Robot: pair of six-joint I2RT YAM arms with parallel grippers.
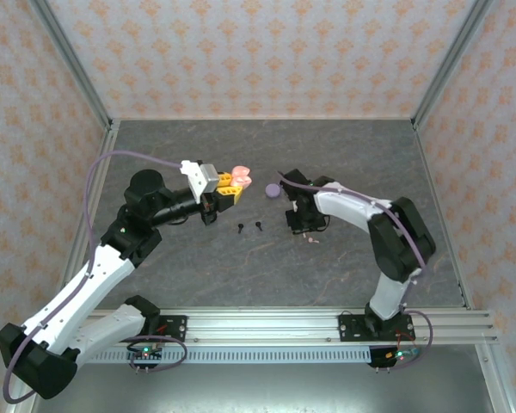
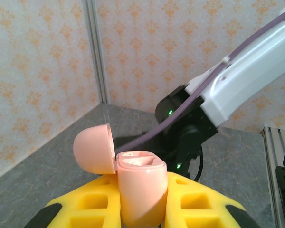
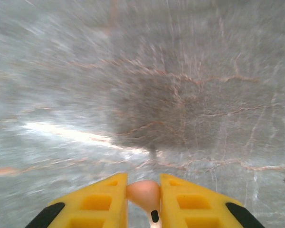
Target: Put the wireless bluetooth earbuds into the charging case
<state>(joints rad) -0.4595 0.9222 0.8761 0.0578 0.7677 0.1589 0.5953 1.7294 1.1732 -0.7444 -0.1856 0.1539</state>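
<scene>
Earbud loading barely begun: left gripper point(image 2: 142, 206) clamps the open pink case point(image 2: 141, 178) above the table point(image 1: 353, 155), wells seemingly empty; right gripper point(image 3: 143, 184) pinches one pink bud point(image 3: 142, 194). Its mate point(image 1: 311, 240) and black buds point(image 1: 241, 228) lie mid-table, uninserted.

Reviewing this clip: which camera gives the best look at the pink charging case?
Left wrist: the pink charging case sits close up, lid swung open, clamped in the left gripper. Top external shows it as a small pink shape at that gripper's tip. Right wrist faces the table.
</scene>
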